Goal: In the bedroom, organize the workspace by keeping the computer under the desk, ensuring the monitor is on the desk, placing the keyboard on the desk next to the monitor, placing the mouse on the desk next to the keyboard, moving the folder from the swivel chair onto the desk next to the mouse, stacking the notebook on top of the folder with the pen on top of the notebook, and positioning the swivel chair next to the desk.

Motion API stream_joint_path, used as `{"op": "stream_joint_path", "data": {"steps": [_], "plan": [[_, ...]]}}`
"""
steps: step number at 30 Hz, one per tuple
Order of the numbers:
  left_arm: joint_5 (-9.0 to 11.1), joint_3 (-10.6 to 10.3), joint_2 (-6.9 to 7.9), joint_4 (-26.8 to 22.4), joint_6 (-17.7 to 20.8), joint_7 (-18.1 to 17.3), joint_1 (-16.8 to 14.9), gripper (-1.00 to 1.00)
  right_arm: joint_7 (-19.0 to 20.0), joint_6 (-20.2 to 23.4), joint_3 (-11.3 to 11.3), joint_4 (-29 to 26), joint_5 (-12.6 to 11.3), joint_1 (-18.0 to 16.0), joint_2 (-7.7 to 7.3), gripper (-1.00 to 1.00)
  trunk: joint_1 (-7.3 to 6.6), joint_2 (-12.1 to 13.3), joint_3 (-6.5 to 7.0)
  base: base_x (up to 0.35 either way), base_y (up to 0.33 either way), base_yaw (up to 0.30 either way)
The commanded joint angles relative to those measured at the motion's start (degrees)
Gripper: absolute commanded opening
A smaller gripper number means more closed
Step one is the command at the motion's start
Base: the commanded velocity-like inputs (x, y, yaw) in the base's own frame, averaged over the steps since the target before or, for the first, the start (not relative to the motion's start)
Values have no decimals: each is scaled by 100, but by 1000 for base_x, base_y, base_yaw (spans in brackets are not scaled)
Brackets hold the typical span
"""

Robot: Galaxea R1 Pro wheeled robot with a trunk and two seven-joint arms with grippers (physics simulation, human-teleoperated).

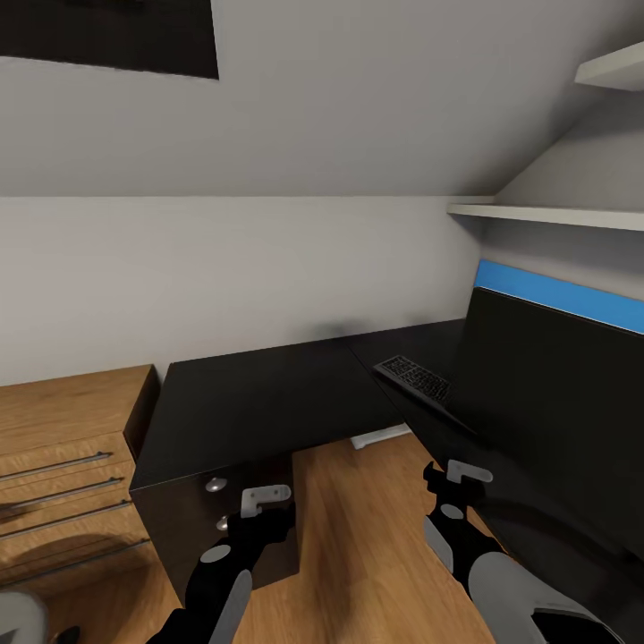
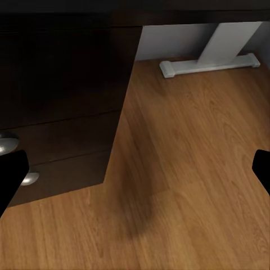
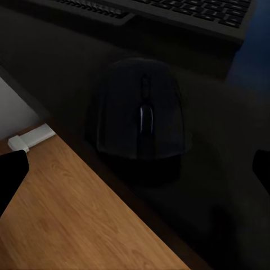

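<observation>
Straight ahead, the desk (image 1: 259, 394) runs its matte black top along the grey wall and turns a corner toward the robot's right, with a blue back panel (image 1: 563, 295) showing above the monitor (image 1: 555, 402), whose wide dark screen stands on that right-hand wing. The keyboard (image 1: 413, 378) lies on the desk just in front of the monitor's near edge. In the right wrist view the mouse (image 3: 140, 109) sits on the black top near the desk's edge, close beside the keyboard (image 3: 169, 11) but not touching it (the surface is so dark that its outline barely shows).

The right gripper (image 1: 454, 483) hangs above the desk edge over the mouse, its fingers spread apart and nothing between them. The left gripper (image 1: 259, 505) hovers over the oak floor (image 1: 358, 537) in front of a dark cabinet (image 1: 215, 528) with round metal knobs under the desk; its fingers are likewise spread and hold nothing. To the left stands an oak drawer unit (image 1: 63, 465) with bar handles. A white desk foot (image 2: 208, 64) rests on the floor.
</observation>
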Motion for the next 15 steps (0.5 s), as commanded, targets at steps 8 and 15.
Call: {"op": "stream_joint_path", "data": {"steps": [8,15], "plan": [[61,-6,2,-7,16,53,-4,100,9,-30,-43,5,11,-5,4,100,0,-3,-6,0,0,0],[61,-4,2,-7,12,53,-4,100,9,-29,-43,5,8,-5,4,100,0,-3,-6,19,0,0]]}}
